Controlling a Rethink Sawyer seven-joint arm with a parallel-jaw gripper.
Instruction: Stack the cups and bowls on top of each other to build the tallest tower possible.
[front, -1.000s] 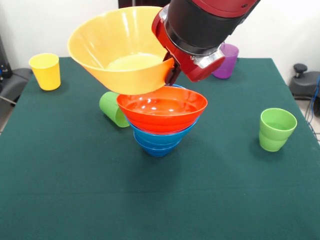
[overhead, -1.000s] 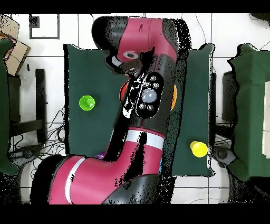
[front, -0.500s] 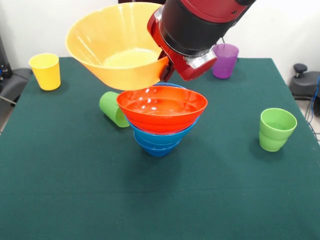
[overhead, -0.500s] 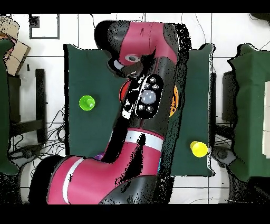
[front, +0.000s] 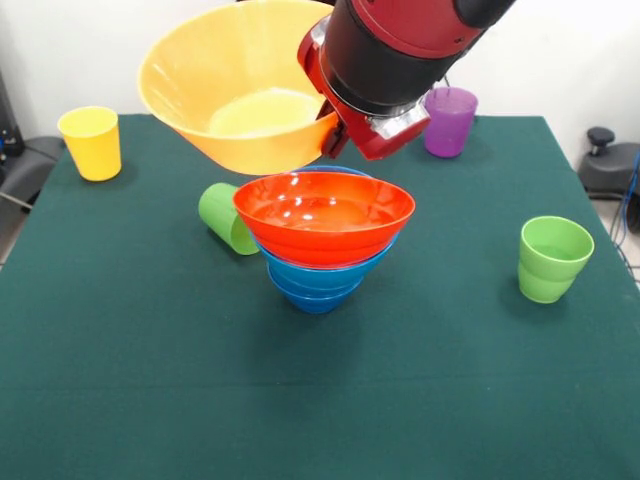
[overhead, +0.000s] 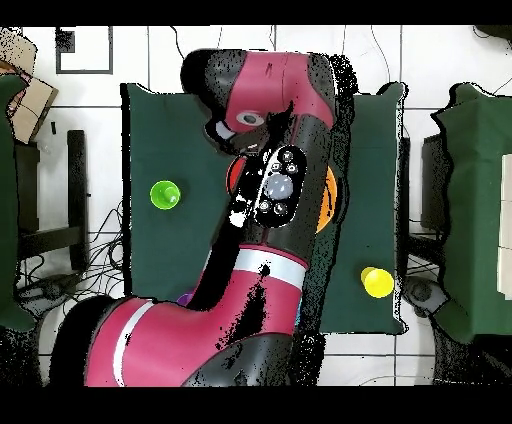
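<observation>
Bowls first: I see my end effector (front: 335, 135) clamped on the empty yellow-orange bowl (front: 235, 85), tilted above the tower (front: 322, 235) mid-table (front: 150, 380). Green cup (front: 553, 258) stands apart near the right edge.

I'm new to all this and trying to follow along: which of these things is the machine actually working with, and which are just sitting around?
In use now:
- big yellow-orange flared plastic bowl, held up by the tool
- pile of nested orange-red and blue glossy bowls

Waiting on the table:
- yellow plastic cup
- tipped green cup
- upright green cup
- translucent purple cup
</observation>
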